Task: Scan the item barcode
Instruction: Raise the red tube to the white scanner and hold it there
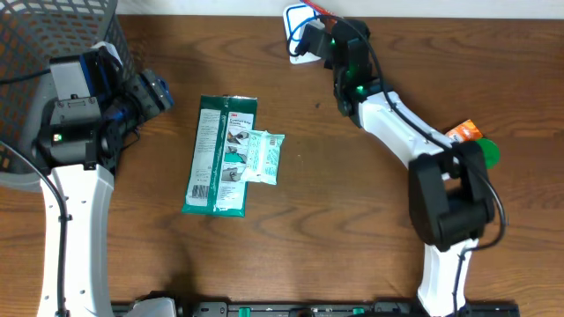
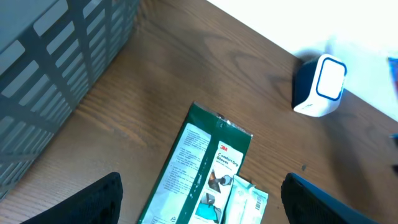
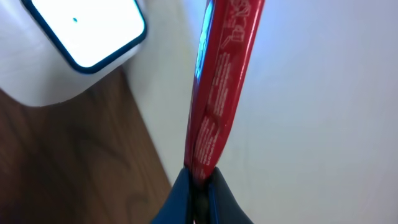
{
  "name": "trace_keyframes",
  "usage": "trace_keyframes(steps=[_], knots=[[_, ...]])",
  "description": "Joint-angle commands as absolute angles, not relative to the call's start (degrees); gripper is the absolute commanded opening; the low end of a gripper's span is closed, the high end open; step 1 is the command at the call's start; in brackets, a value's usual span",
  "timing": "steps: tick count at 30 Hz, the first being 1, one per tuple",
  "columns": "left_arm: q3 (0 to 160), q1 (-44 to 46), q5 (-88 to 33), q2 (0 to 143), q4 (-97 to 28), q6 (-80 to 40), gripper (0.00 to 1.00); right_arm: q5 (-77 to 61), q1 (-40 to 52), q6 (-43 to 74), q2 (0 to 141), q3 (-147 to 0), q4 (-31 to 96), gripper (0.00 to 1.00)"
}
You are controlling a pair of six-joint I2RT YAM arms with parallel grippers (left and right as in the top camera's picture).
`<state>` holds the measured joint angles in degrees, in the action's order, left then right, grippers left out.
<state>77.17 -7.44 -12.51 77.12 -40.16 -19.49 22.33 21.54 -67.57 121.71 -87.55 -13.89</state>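
Your right arm reaches long toward far edge of table (image 1: 352, 194), wrist angled at scanner (image 3: 81, 37). Right gripper (image 3: 200, 186) pinched tight on red packet (image 3: 221, 87), which is held edge-on just beside scanner's white face at far edge. Your left arm folded by left edge, beside wire basket (image 1: 53, 26). Left gripper (image 1: 152, 92) spread wide, holding nothing. Green packet (image 1: 218, 154) and white sachet (image 1: 263, 157) overlap mid-table.

Grey basket (image 1: 53, 26) noted at tabletop (image 1: 335, 220) corner. Green packet (image 1: 207, 163) laid flat mid-tabletop, white pouch (image 1: 264, 157) overlapping its edge.
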Motion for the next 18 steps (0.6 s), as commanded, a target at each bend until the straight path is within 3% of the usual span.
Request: trace_keyframes(steps=[1, 18], knots=[[77.1, -7.64, -12.4, 77.03, -40.27, -19.16, 0.82, 22.09, 21.02, -68.01, 126.54, -88.51, -17.8, 0.01], [77.1, -7.64, -12.4, 77.03, -40.27, -19.16, 0.83, 22.63, 19.44, -71.9, 135.33, -88.51, -23.77, 0.01]])
